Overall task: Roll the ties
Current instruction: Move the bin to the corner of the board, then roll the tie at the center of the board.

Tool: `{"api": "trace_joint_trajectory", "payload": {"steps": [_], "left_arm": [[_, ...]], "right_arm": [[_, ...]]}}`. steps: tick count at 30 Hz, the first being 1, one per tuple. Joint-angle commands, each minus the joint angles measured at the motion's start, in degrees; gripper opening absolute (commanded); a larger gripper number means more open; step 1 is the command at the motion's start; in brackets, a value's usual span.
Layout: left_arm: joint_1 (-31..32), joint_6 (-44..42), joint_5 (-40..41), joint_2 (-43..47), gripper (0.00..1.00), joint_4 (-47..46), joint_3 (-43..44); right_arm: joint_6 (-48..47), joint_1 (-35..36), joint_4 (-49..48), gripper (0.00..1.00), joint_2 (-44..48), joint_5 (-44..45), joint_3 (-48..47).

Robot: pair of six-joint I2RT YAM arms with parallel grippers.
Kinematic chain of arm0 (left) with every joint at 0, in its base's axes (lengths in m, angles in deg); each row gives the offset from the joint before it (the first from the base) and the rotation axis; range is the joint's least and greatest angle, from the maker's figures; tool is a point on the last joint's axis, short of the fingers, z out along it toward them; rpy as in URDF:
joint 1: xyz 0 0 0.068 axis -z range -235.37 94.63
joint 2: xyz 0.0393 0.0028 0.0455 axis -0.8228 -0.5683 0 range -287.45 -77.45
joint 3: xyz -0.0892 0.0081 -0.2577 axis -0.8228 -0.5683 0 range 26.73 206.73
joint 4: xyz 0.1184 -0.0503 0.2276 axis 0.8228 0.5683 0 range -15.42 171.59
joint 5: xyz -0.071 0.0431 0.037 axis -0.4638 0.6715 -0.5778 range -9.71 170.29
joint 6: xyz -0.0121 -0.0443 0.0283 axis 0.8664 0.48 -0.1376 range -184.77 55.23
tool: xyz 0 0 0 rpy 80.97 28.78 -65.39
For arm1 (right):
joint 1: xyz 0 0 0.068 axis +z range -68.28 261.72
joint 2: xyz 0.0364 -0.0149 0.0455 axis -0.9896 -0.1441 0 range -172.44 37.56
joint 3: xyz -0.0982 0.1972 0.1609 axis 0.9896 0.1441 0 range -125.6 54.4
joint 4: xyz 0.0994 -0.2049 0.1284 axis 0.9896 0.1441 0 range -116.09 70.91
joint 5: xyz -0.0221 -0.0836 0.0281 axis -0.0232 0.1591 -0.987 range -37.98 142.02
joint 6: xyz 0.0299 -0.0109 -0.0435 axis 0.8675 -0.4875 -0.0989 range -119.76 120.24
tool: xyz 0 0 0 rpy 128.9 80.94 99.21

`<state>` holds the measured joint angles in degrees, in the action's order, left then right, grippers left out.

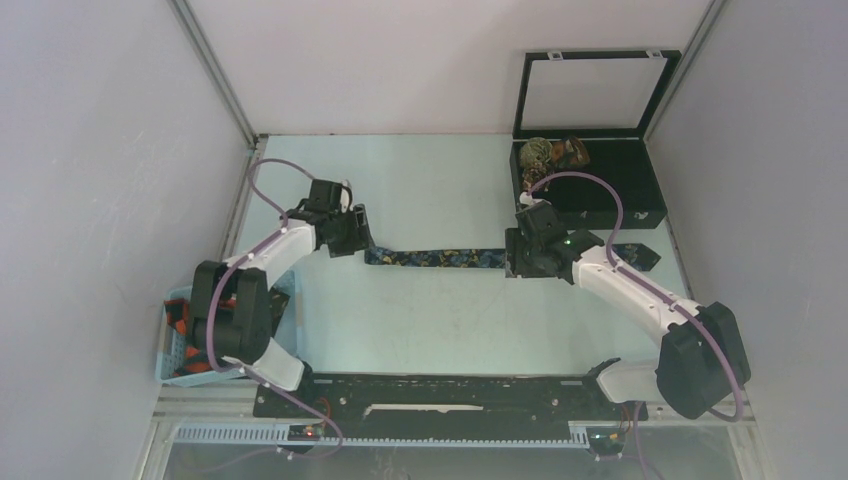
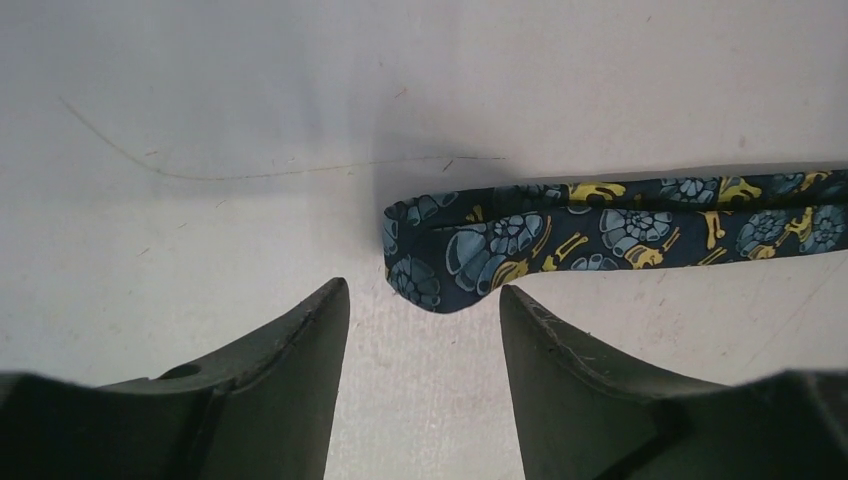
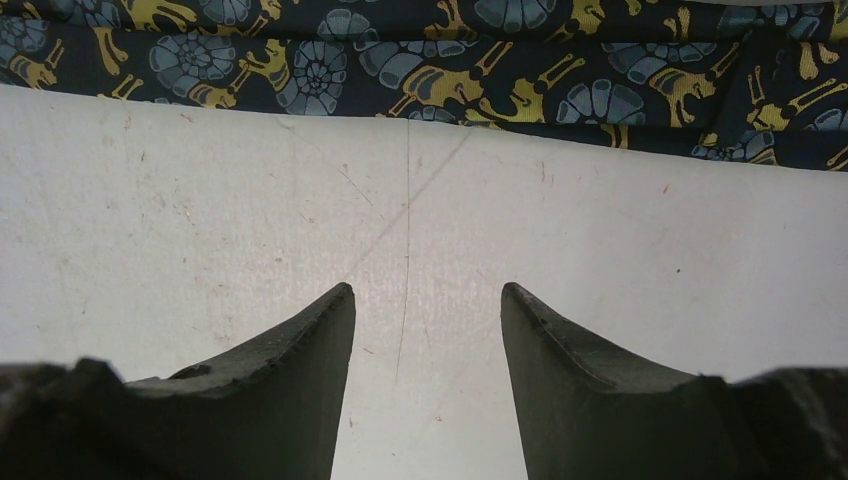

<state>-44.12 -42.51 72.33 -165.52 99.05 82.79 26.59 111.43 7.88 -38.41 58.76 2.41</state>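
Pale scuffed tabletop [image 1: 440, 330] between plain grey-white walls [image 1: 100, 150], aluminium corner posts [image 1: 215, 70].

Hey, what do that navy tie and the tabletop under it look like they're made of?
The navy tie looks like thin, smooth woven cloth, perhaps silk or polyester: its end folds softly and the pattern follows the fold. The tabletop looks like hard, matte white laminate or painted board: fine scratches and specks mark it.

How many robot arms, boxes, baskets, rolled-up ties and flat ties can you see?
Robot arms: 2 (left arm, right arm)
Black box: 1
Blue basket: 1 (the ties inside are too hidden to count)
Rolled ties in the box: 3 (greenish roll, brown roll, reddish-brown roll)
Flat navy tie: 1
Total: 8
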Motion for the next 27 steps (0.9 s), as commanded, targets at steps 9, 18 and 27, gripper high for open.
{"api": "trace_joint_trajectory", "payload": {"steps": [9,18,27], "left_arm": [[0.46,-4.10,-3.32,-5.17,0.54,-0.18,3.60],[0.52,-4.83,-4.59,-7.42,0.22,1.06,5.27],[0.46,-3.19,-0.78,-1.12,0.00,2.10,3.89]], "right_arm": [[-1.17,-0.20,-1.94,0.58,0.68,-0.79,0.13],[-0.58,-0.20,-2.01,0.58,1.03,-1.24,0.13],[0.83,1.04,-3.48,0.58,0.43,-3.81,-1.15]]}}
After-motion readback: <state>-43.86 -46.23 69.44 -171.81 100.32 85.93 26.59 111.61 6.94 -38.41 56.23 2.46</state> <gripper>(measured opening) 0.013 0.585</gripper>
